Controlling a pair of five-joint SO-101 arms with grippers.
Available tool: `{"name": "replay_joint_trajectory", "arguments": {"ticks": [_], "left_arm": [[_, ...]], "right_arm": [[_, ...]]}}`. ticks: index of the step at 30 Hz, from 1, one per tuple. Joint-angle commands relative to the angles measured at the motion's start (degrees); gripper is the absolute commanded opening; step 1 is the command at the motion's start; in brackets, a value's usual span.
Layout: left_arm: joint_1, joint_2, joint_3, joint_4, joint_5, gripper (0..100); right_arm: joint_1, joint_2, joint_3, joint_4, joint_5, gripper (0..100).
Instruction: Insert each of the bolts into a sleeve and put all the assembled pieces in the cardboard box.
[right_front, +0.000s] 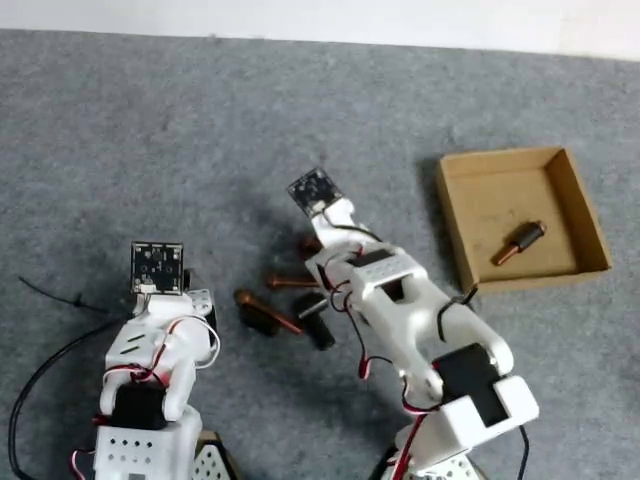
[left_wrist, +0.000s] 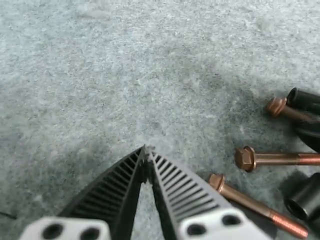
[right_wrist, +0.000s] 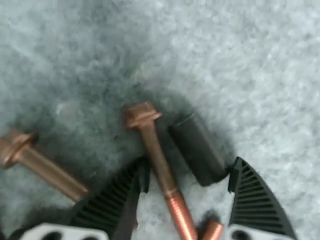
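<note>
My right gripper (right_wrist: 190, 175) is open and low over the carpet. A copper bolt (right_wrist: 155, 150) and a black sleeve (right_wrist: 197, 147) lie side by side between its fingers, and neither is gripped. A second bolt (right_wrist: 35, 160) lies just outside one finger. My left gripper (left_wrist: 145, 152) is shut and empty, with three bolts (left_wrist: 247, 157) and two black sleeves (left_wrist: 302, 200) off to its side. In the high view the bolts (right_front: 290, 282) and sleeves (right_front: 318, 330) lie between the two arms. The cardboard box (right_front: 470, 230) at the right holds one assembled piece (right_front: 518, 243).
Grey carpet covers the whole table. The right arm (right_front: 400, 300) stretches from the front right to the middle and covers part of the pile. The left arm (right_front: 160, 340) stands at the front left, with a black cable (right_front: 50, 295) beside it.
</note>
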Motion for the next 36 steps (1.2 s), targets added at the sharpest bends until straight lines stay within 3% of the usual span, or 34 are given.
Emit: {"name": "replay_joint_trajectory", "arguments": {"ticks": [1,6,11,19,25,30,36], "left_arm": [[-0.6,-0.8,-0.6,-1.1,0.2,1],[-0.6,-0.8,-0.6,-1.1,0.2,1],[-0.6,-0.8,-0.6,-1.1,0.2,1],[-0.6,-0.8,-0.6,-1.1,0.2,1],[-0.6,-0.8,-0.6,-1.1,0.2,1],[-0.6,-0.8,-0.6,-1.1,0.2,1],[-0.6,-0.8,-0.6,-1.1,0.2,1]], "right_arm": [[0.0,1.6,-3.3,0.1,0.6,24.1],[-0.3,3.6,-3.5,0.1,5.5,24.1],[-0.3,3.7,-3.5,0.1,5.6,23.4],[-0.1,3.9,-3.5,0.0,5.6,0.2],[0.1,2.9,-3.3,0.3,5.6,0.5],[1.8,-7.5,0.0,-0.1,3.7,0.5],[3.7,-21.8,14.3,-11.2,0.2,0.5]]}}
